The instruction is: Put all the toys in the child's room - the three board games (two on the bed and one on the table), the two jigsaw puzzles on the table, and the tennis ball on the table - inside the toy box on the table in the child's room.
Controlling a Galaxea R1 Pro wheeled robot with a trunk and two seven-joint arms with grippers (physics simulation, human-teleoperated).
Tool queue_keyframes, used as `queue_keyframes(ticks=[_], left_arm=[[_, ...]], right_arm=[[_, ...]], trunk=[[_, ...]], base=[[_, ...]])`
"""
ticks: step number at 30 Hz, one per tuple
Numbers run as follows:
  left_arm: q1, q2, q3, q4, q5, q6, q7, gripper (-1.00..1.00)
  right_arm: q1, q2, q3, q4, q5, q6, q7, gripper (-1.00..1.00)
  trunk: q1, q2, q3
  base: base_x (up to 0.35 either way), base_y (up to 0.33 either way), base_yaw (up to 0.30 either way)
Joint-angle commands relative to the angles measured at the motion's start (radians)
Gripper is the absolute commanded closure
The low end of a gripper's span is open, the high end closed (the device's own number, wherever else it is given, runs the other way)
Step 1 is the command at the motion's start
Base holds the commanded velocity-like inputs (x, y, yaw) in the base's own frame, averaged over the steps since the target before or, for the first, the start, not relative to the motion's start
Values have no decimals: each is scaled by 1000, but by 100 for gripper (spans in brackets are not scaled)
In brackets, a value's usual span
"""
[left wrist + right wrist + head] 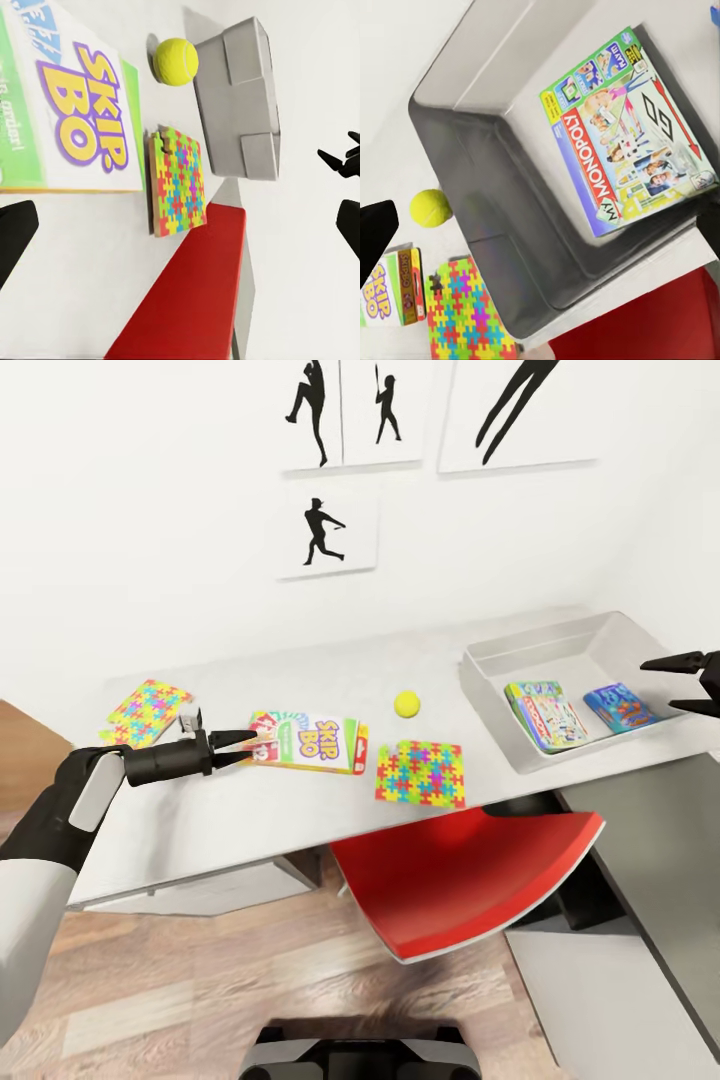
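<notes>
1. Skip-Bo box: flat on table, toy box at its 3 o'clock. Looks light, stiff, slick; grab a short edge.
2. Left gripper: arm level, fingers slightly spread at box's 9 o'clock edge, empty.
3. Right gripper: spread, hovering at toy box's 3 o'clock rim.

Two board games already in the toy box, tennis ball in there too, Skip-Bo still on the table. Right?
Not quite: the tennis ball is still on the table, between the Skip-Bo box and the toy box, as the head view shows. The two board games are inside.
</notes>
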Motion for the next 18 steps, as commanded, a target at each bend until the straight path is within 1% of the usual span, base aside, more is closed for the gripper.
queue_keyframes(ticks=[1, 6, 16, 18], left_arm=[[-1, 1, -2, 0, 0, 3, -3, -100], [-1, 1, -2, 0, 0, 3, -3, -100], [-1, 1, -2, 0, 0, 3, -3, -100], [-1, 1, -2, 0, 0, 2, -3, -100]], right_arm=[[-2, -1, 3, 0, -10, 0, -10, -100], [-1, -1, 4, 0, -10, 0, -10, -100], [-1, -1, 6, 0, -8, -4, -10, -100], [0, 0, 7, 0, -7, -5, -10, -100]], trunk=[[0, -2, -2], [0, -2, 1], [0, -2, 12], [0, -2, 15]], base=[[-75, 29, -5], [-34, 13, -90], [-7, 2, -184], [-105, 11, -197]])
